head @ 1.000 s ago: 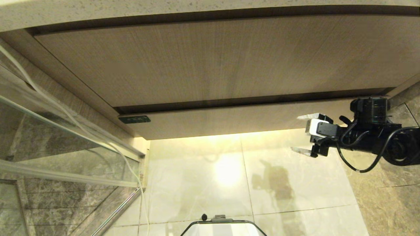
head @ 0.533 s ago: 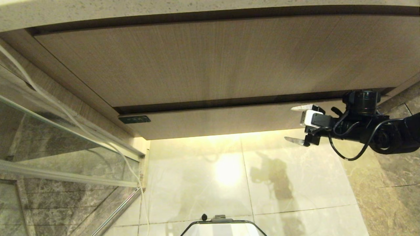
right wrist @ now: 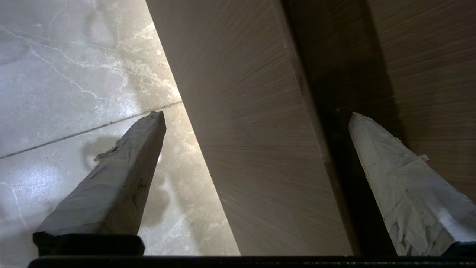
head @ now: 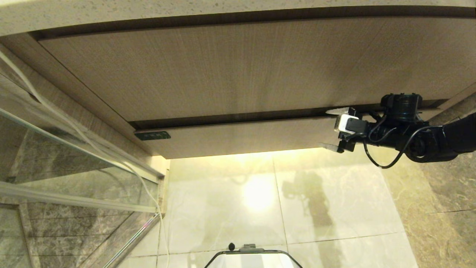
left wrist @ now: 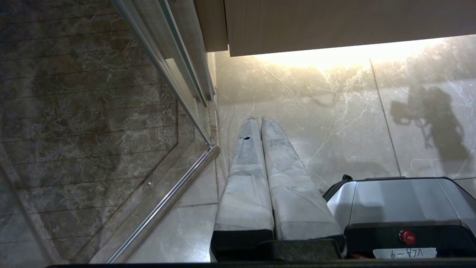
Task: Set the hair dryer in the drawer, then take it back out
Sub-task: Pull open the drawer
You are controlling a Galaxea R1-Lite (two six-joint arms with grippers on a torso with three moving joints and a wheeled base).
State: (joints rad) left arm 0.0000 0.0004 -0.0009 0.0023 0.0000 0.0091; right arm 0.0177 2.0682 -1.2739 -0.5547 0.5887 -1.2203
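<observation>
Two padded fingers of the right claw [head: 332,128] spread wide, straddling the right end of the shut narrow light-brown wood-grain drawer front [head: 241,138]. Left claw [left wrist: 260,121] closed, parked below it. Hair dryer unseen.

The narrow light-brown wood-grain drawer front [head: 241,139] carries a fine straight grain and a small dark green rectangular label [head: 152,135] at its left end. The taller plain wood-grain panel [head: 238,67] above it has the same pale brown. A speckled beige stone desk edge [head: 148,11] crosses the top of the frame. The glossy cream marble floor tiles [head: 316,208] show faint grey veins and a yellow glow. The black right end effector [head: 334,130] has pale grey wrapped fingers [right wrist: 111,186]. At lower left, brown-grey veined marble [head: 55,230] sits behind glass.
</observation>
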